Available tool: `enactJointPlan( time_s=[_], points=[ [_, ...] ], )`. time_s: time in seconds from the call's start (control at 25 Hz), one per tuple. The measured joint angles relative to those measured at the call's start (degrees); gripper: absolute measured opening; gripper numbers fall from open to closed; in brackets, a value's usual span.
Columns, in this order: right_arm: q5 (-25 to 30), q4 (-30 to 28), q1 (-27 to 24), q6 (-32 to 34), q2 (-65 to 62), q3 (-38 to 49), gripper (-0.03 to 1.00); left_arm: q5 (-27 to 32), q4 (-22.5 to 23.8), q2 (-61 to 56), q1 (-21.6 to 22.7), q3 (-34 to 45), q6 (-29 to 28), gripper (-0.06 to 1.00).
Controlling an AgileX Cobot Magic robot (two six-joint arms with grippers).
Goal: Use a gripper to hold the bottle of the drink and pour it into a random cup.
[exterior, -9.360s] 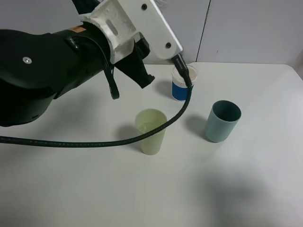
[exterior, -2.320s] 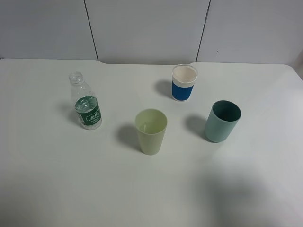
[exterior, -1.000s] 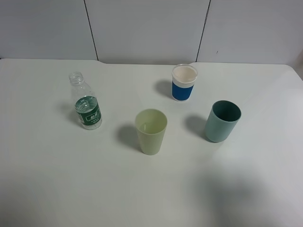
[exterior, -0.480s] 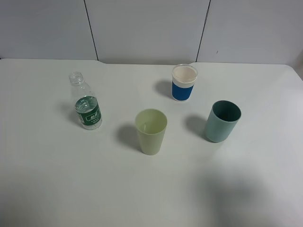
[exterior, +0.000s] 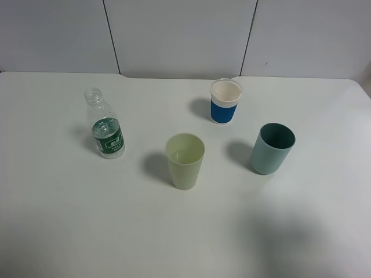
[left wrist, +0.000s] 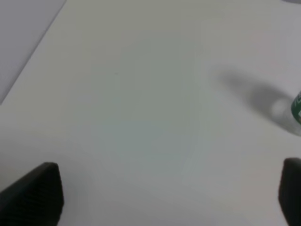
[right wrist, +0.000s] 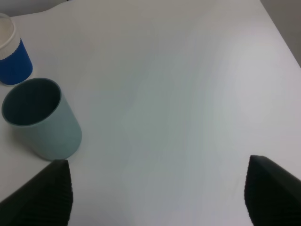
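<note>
Desk (exterior: pixel 69 220): white, matte, carrying everything here; grey wall panels rise behind its far edge.

Left gripper (left wrist: pixel 171 193): seen only from its own wrist camera, where two dark fingertips (left wrist: pixel 35 193) show at the opposite lower corners. The jaws stand wide apart over bare desk, with nothing between them.

Right gripper (right wrist: pixel 157 193): likewise seen only from its wrist camera, its two dark fingertips (right wrist: pixel 40 193) set far apart above the desk, holding nothing.

Teal-green cup (exterior: pixel 272 148): upright, mouth open. It stands just ahead of the right gripper's one fingertip, to that side and apart from it (right wrist: pixel 40 120).

Pale yellow-green cup (exterior: pixel 185 160): upright at the middle of the desk, well clear of both grippers, outside both wrist views. Whether it holds liquid cannot be told.

White cup with blue band (exterior: pixel 225 101): upright, farther from the right gripper than the teal-green cup, just behind it in that wrist view (right wrist: pixel 13 59).

Bottle of the drink (exterior: pixel 105 124): clear plastic, dark green label, no cap, upright and free-standing. It stands ahead of the left gripper and off to one side; only a sliver of the green label (left wrist: pixel 297 107) and its shadow reach that wrist view's edge. No gripper touches it.
</note>
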Motion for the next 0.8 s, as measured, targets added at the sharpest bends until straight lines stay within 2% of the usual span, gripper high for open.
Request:
enactJointPlan(
  time_s=[0.8],
  points=[
    [0.0, 0.0, 0.0, 0.0, 0.0, 0.0, 0.74, 0.0, 0.1, 0.0, 0.0, 0.0, 0.0, 0.91]
  ],
)
